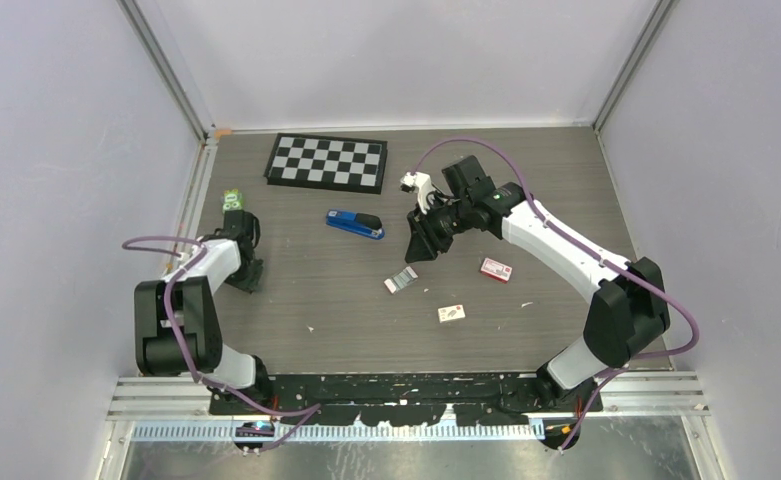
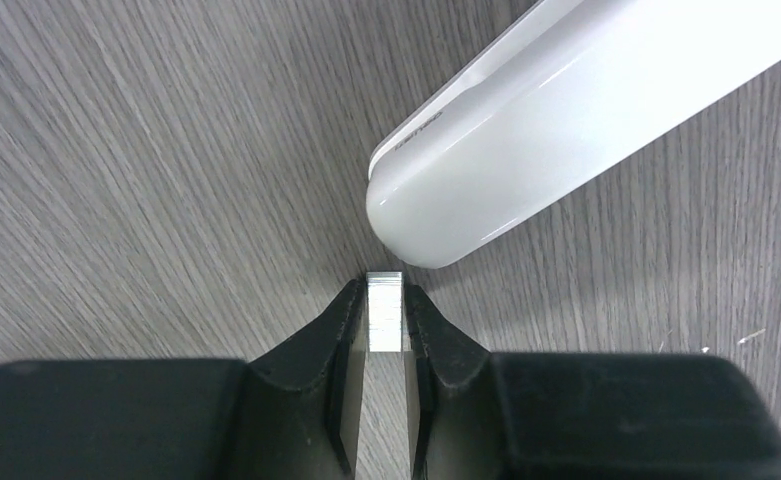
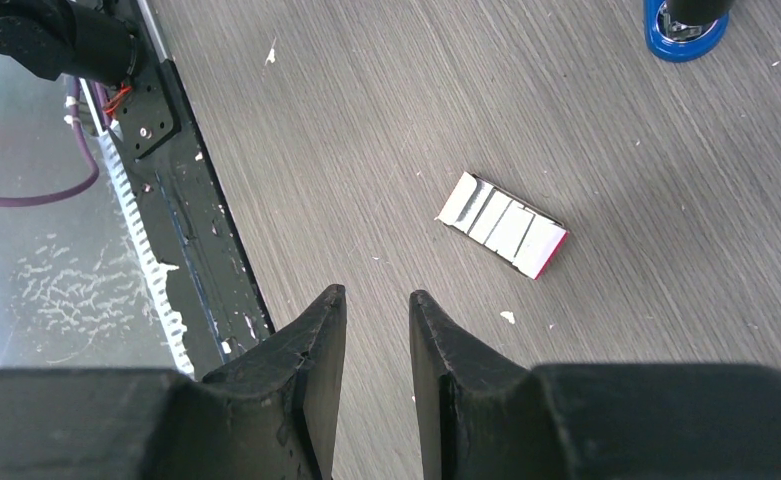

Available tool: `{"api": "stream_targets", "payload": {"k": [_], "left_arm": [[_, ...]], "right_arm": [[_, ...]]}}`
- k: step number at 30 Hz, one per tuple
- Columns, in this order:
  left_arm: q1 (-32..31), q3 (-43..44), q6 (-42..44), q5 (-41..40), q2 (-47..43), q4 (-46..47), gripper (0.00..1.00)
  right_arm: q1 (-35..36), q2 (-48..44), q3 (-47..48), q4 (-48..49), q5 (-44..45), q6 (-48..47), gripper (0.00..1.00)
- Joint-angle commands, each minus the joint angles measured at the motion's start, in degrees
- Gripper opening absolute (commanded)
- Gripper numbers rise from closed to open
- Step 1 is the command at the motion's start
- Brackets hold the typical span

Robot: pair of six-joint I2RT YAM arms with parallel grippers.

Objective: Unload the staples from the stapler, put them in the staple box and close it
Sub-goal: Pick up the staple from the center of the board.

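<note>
A grey wood-grain desk (image 1: 296,290) sits between pale lilac walls (image 1: 56,150). Jaws of the left gripper (image 2: 384,296) pinch a staple strip (image 2: 386,322); those of the right gripper (image 3: 376,300) stand narrowly parted.

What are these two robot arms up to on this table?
They are emptying a stapler. The left arm, by the table's left edge, has its jaws pinched on a thin silvery staple strip. The right arm hovers mid-table, its jaws slightly apart and empty, near a small staple box. The blue stapler lies on the table between them, held by neither.
</note>
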Motion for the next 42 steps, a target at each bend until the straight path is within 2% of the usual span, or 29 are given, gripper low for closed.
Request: {"api": "stream_targets", "payload": {"k": [1,10,16,23,28,33,36,42], "left_arm": [[0.26,-3.3,-0.04,3.59,-2.42,1.91,0.18],[0.17,-6.85,1.55,11.64,-10.75,5.94,0.16],[-0.59,-10.1,2.95,20.69,-18.91,11.01,0.15],[-4.47,-14.03,2.55,31.76,-28.05,22.83,0.11],[-12.26,-15.31,1.43,33.36,-32.12,32.44,0.1],[-17.8,-16.62,0.68,34.63,-34.5,42.8,0.1],[-20.29,-17.36,0.38,35.11,-34.68,48.69,0.1],[-25.03,-18.43,0.05,35.05,-32.94,57.17,0.1]], "right_arm": [[-0.32,-0.56,0.38,1.4,-1.29,0.32,0.35],[-0.41,-0.39,-0.05,1.88,-2.55,0.65,0.35],[-0.56,-0.14,-1.75,5.72,-8.32,4.22,0.35],[-1.34,0.26,-6.44,19.3,-17.88,19.55,0.36],[-2.2,0.11,-11.38,35.7,-22.46,35.69,0.45],[-3.05,-0.08,-15.18,50.45,-22.55,48.66,0.55],[-3.48,0.16,-16.55,55.11,-22.16,53.24,0.62],[-3.8,1.48,-17.51,61.01,-22.36,59.25,0.66]]}}
